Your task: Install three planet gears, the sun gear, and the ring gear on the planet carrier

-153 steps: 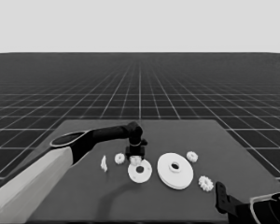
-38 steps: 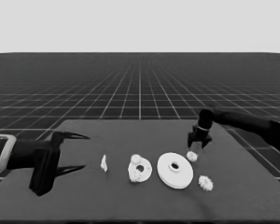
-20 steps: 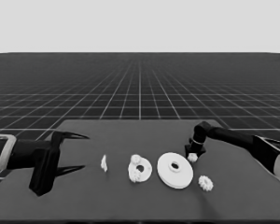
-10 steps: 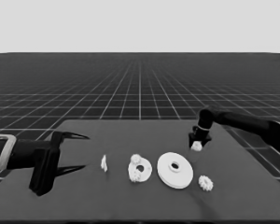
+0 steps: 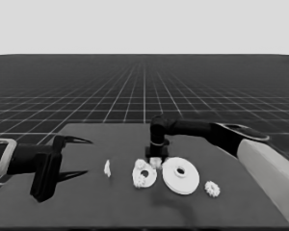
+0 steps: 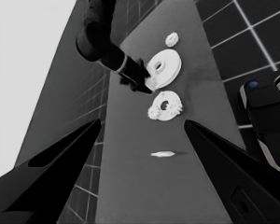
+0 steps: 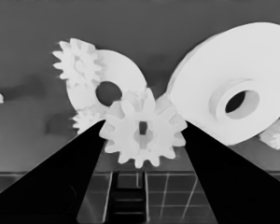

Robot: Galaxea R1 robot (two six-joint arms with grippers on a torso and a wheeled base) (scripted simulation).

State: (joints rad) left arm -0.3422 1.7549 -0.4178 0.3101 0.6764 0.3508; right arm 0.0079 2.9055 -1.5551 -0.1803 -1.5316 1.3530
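Observation:
My right gripper (image 5: 156, 157) hangs just behind the planet carrier (image 5: 148, 176), the smaller round part, shut on a planet gear (image 7: 143, 133) that sits between its fingers. Two more gears (image 7: 78, 60) (image 7: 86, 122) sit on the carrier (image 7: 123, 74) beside its centre hole. The ring gear (image 5: 181, 176), the larger round part, lies flat just right of the carrier. A fourth gear (image 5: 212, 188) lies loose on the table to the right of it. My left gripper (image 5: 81, 158) waits open over the table's left end, holding nothing.
A thin white piece (image 5: 107, 168) stands on edge between the left gripper and the carrier. The right arm (image 5: 241, 142) stretches across the table's right half, above the ring gear (image 6: 164, 69) and the loose gear (image 6: 171, 38).
The right gripper lifted a gear from the table's right side and carried it left, past the ring gear, to just behind the carrier. The left arm stayed parked.

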